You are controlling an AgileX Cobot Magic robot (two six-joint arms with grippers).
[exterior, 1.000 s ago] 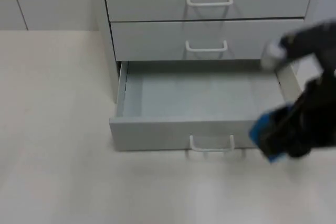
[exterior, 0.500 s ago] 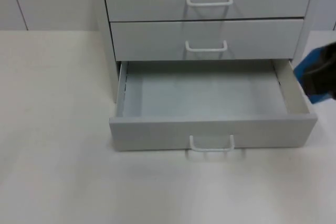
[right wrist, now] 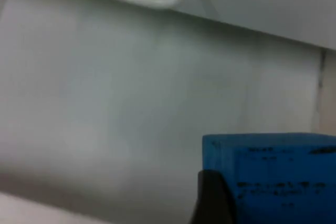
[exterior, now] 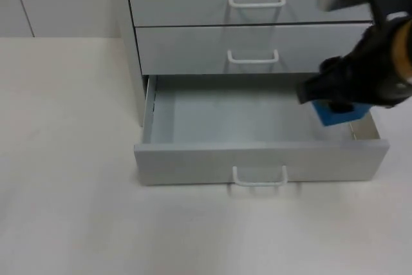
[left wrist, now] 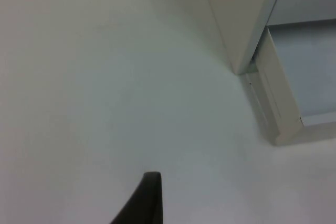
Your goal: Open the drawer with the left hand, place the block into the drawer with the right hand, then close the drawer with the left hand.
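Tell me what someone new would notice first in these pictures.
First, the bright blue rectangular block held in the right arm's black tool above the right end of the pulled-out bottom grey drawer. Then the two shut grey drawers above it, with white handles.

Right claw clamped, left arm waiting

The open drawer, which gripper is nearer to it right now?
Right. The right gripper holds the blue block over the open drawer's right end. The left gripper waits over bare table off the drawer's left corner.
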